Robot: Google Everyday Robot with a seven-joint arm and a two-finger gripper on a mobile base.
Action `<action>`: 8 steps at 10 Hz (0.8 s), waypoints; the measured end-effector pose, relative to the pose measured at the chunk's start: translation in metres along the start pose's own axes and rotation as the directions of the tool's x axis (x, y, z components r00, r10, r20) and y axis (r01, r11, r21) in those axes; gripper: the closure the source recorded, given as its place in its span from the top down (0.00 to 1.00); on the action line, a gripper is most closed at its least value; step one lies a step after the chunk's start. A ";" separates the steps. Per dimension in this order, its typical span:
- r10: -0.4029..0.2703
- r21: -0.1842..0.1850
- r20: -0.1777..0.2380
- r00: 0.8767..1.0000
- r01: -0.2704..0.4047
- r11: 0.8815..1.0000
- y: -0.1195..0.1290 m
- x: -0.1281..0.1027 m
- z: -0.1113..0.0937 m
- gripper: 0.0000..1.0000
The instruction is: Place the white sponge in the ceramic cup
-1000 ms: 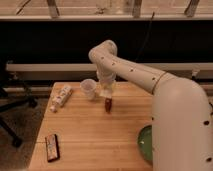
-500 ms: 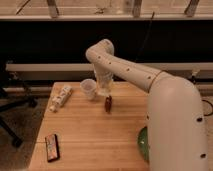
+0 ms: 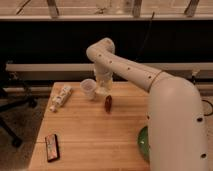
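Hand point(image 3: 102, 89) is positioned just beside cup point(image 3: 88, 88); its state cannot be told. Sponge is not discerned; judged light, soft, edge-gripped.

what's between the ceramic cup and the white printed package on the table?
Camera view: only bare wooden tabletop between the ceramic cup and the package. The claw hangs just right of the cup, outside that stretch.
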 end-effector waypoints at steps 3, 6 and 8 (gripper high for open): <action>-0.039 0.062 0.020 0.999 0.038 0.997 -0.021 -0.002 -0.009 0.00; -0.090 0.115 0.042 0.995 0.085 0.990 -0.046 -0.006 -0.013 0.01; -0.120 0.138 0.052 0.991 0.112 0.984 -0.060 -0.007 -0.012 0.15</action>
